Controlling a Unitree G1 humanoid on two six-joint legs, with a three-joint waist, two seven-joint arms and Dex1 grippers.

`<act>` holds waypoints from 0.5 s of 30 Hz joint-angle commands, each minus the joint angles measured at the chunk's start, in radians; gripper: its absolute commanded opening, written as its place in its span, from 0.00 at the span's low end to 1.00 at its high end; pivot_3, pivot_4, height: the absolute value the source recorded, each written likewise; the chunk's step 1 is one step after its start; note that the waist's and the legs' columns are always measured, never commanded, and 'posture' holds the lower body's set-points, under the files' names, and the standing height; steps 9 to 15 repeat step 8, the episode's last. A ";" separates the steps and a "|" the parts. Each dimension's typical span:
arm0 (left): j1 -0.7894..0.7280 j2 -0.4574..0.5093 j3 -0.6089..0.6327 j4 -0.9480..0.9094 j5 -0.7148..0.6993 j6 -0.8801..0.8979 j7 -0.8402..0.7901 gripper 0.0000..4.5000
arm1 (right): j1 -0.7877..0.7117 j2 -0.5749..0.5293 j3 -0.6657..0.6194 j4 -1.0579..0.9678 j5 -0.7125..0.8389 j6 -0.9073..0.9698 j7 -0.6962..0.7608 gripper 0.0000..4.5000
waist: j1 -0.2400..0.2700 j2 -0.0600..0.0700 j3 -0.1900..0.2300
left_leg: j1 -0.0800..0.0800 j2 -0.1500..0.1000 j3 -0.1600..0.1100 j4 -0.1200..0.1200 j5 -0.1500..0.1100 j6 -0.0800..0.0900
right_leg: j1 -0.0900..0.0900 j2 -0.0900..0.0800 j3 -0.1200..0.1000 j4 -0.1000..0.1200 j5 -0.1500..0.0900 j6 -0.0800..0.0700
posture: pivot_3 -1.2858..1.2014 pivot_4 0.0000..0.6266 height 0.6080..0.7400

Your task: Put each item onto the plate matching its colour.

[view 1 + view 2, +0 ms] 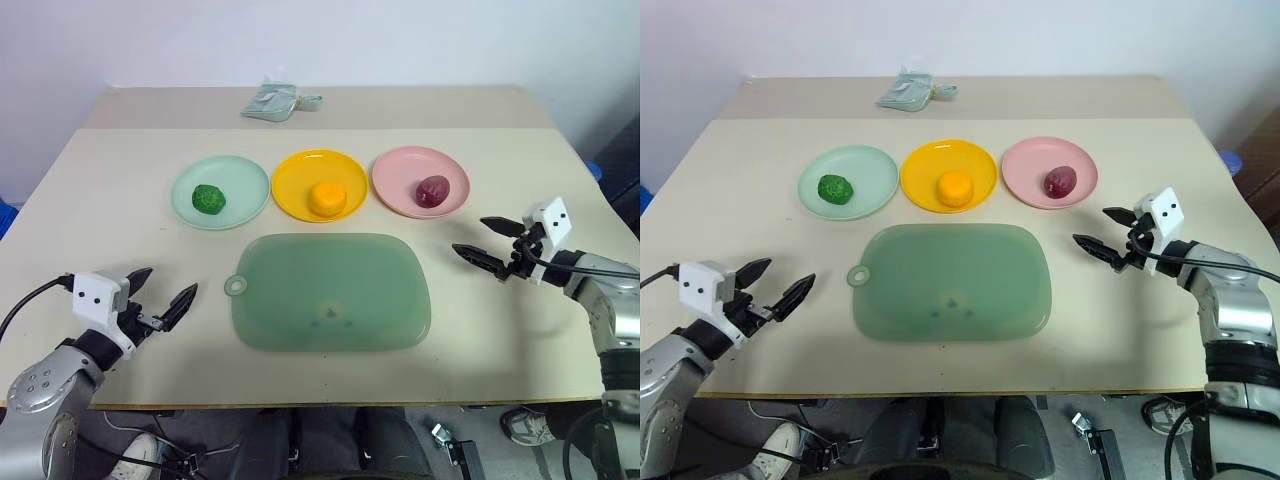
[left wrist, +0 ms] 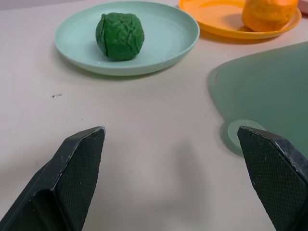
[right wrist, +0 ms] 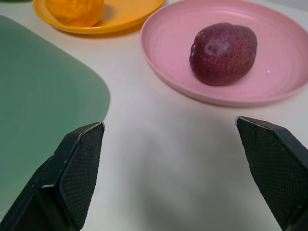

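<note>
While both grippers, left (image 1: 160, 291) and right (image 1: 490, 244), hover with jaws wide and empty, green ball (image 1: 208, 198), orange ball (image 1: 327, 197), red-purple lump (image 1: 433, 190) sit on matching plates; crumpled far object (image 1: 272, 101) unclear.

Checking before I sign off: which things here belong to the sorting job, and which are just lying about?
Job:
- green ball on mint plate
- orange ball on yellow plate
- red-purple lump on pink plate

Lying about:
- green mat, nothing on it
- crumpled packet at the table's far edge

path: bare table (image 1: 120, 240) both sides | obstacle: mat (image 1: 330, 290) — centre
</note>
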 commanded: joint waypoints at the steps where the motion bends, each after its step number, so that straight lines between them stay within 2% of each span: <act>1: 0.002 0.000 0.030 -0.032 0.006 -0.031 0.009 1.00 | -0.041 0.006 -0.001 0.034 -0.008 -0.046 0.012 0.99 | 0.001 0.000 0.000 | 0.000 0.000 0.000 0.000 0.000 0.000 | 0.000 0.000 0.000 0.000 0.000 0.000 | 0.52 0.24 1.00; 5: 0.000 0.006 0.038 -0.012 0.008 -0.045 0.001 1.00 | -0.052 0.018 0.004 0.092 -0.016 -0.095 0.024 0.99 | 0.000 0.000 0.000 | 0.000 0.000 0.000 0.001 0.000 0.000 | 0.000 0.000 0.000 0.000 0.000 0.000 | 0.52 0.24 1.00; 15: 0.005 0.009 0.046 -0.017 0.003 -0.046 -0.004 1.00 | -0.035 0.026 0.000 0.084 -0.010 -0.106 0.025 0.99 | -0.002 0.000 0.000 | 0.000 0.000 0.000 0.000 0.000 0.000 | 0.000 0.000 0.000 0.000 0.000 0.000 | 0.52 0.24 1.00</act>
